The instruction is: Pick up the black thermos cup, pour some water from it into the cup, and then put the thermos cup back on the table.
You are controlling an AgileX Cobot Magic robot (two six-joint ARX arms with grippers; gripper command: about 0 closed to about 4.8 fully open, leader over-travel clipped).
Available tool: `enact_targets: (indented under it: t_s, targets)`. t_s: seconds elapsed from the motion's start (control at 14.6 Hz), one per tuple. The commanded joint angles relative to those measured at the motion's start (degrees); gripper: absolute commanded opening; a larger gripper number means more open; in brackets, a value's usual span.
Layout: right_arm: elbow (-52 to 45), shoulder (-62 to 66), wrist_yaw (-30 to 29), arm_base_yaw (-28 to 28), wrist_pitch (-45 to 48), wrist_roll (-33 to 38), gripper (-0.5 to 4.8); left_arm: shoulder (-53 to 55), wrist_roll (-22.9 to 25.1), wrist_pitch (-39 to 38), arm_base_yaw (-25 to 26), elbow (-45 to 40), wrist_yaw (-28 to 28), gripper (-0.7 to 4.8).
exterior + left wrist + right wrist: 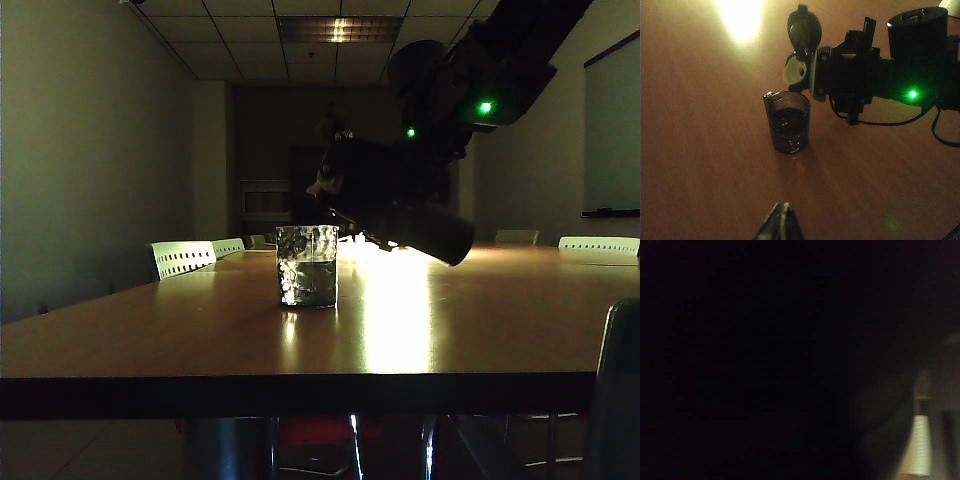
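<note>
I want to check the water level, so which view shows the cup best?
The exterior view: the cup stands side-on, backlit, its walls glinting. The left wrist view looks down into the cup, dimmer. The right wrist view is nearly black; no cup visible.

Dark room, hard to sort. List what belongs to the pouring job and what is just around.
Job: black thermos cup, tilted in the right gripper by the cup, on the table.
Around: left gripper, shut, hanging back from the cup; white chairs.
</note>
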Motion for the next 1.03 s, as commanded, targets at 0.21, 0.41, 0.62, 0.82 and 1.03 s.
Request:
enact_targets:
  t_s: [0.21, 0.41, 0.62, 0.82, 1.03]
  targets:
    - [0.8, -1.1, 1.4, 0.0, 4.2, -9.0, 0.85, -0.1, 0.2, 0.5, 0.0, 0.2, 0.3, -0.05]
    - [0.8, -1.1, 1.6, 0.0, 4.2, -12.0, 0.85, -0.1, 0.2, 0.5, 0.0, 0.2, 0.3, -0.05]
    - [0.8, -1.1, 1.9, 0.0, 4.5, -15.4, 0.85, -0.1, 0.2, 0.4, 0.0, 0.2, 0.3, -0.05]
    - [0.8, -1.1, 1.9, 0.0, 4.6, -16.7, 0.85, -0.1, 0.2, 0.4, 0.0, 0.2, 0.3, -0.05]
    - [0.8, -1.1, 1.9, 0.0, 5.9, -19.4, 0.85, -0.1, 0.2, 0.4, 0.0, 0.2, 0.3, -0.05]
